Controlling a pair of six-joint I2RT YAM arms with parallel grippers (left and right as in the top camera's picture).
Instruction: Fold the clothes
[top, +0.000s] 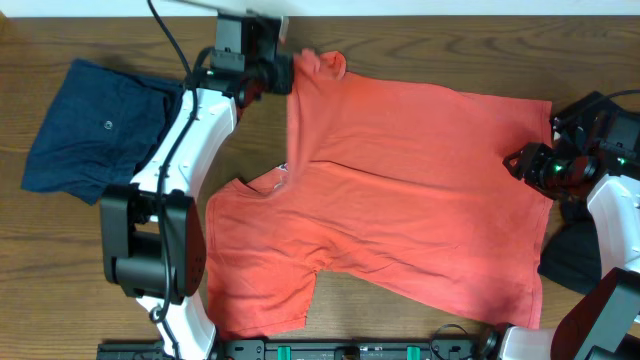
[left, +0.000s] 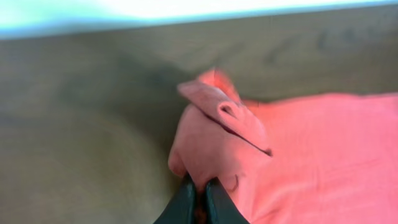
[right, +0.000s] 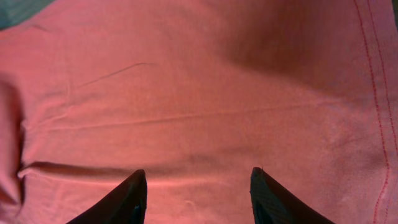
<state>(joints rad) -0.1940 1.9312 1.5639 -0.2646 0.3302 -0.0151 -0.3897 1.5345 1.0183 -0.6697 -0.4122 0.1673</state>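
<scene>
A coral-red T-shirt (top: 420, 200) of the clothes lies spread across the middle of the wooden table. My left gripper (top: 285, 72) is at its far left corner, shut on a bunched fold of the red cloth (left: 217, 118), which rises out of the closed jaws (left: 199, 188). At the shirt's right edge my right gripper (top: 515, 163) hovers just above the cloth. Its jaws (right: 198, 177) stand open with only flat red fabric (right: 199, 93) under them. A stitched hem (right: 373, 93) runs down the right of that view.
A navy-blue garment (top: 90, 125) lies flat at the left, beside the left arm (top: 185, 140). A black garment (top: 572, 255) sits bunched at the right edge under the right arm. Bare wood (top: 60, 270) shows at the front left.
</scene>
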